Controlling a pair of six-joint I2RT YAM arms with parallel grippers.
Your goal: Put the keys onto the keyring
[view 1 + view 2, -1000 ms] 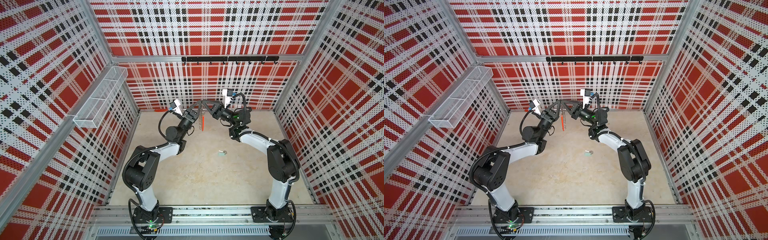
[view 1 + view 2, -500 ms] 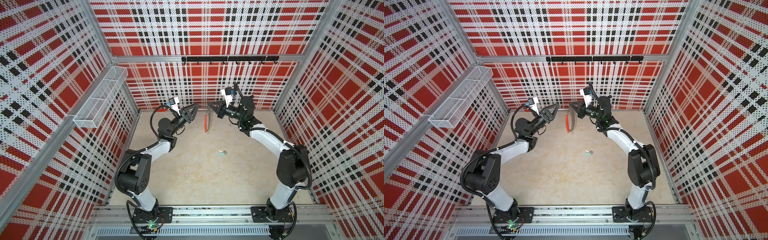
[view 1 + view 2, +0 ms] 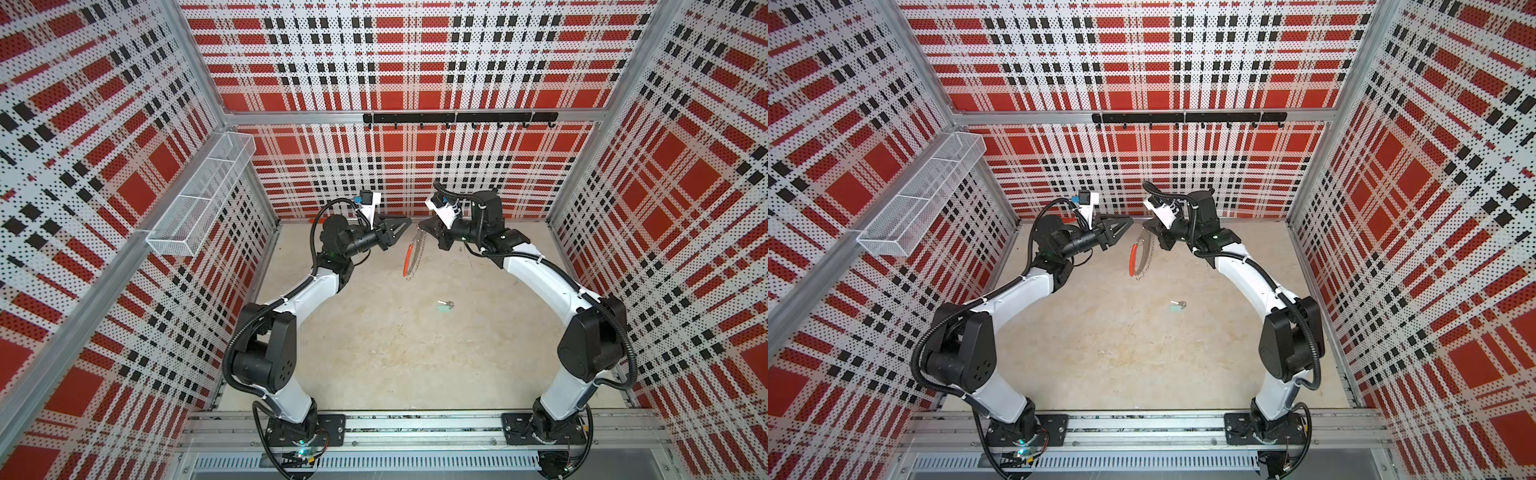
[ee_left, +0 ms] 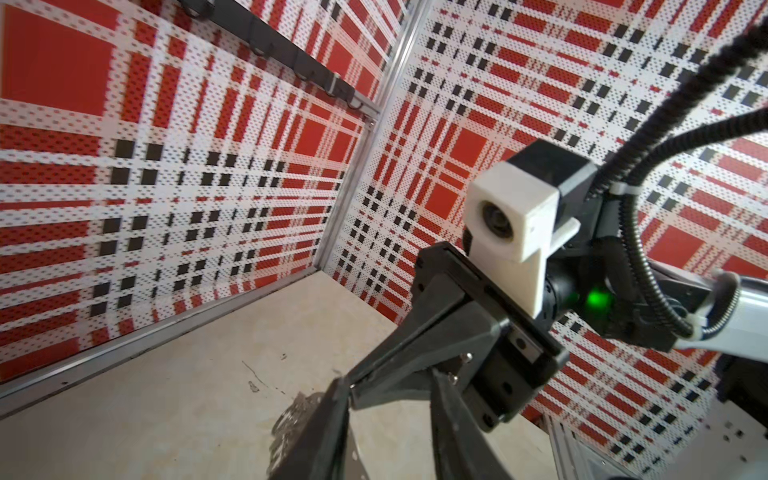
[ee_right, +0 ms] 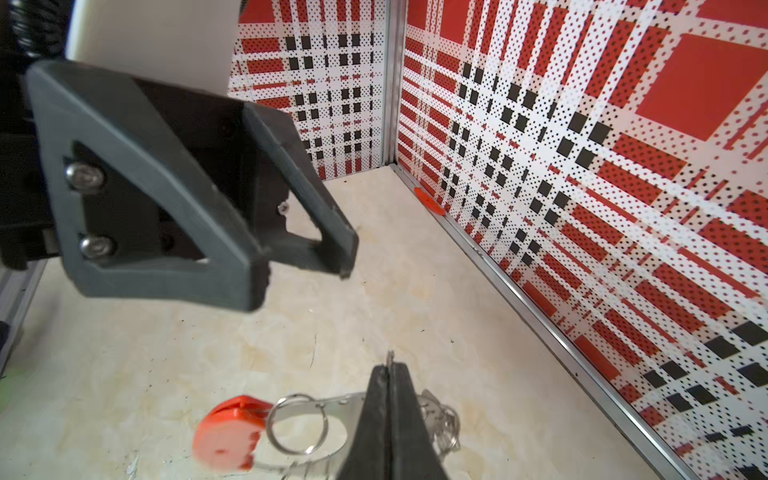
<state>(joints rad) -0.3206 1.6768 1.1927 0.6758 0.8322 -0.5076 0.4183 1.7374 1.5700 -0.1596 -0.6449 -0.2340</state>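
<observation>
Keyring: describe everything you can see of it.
The keyring hangs almost vertically and edge-on in both top views, clear of the floor. The shut jaws of the right gripper pinch it at its upper rim. It looks like a flat grey metal ring with one orange-red arc segment and many small silver wire clips around the rim. The right wrist view also shows a round wire loop on it. Nothing else touches it.

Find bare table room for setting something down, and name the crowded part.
Widest bare table: between the key and the front rail. Smaller patch: between the key and the left arm. Crowded: back middle, where the left gripper faces the right gripper holding the ring.
</observation>
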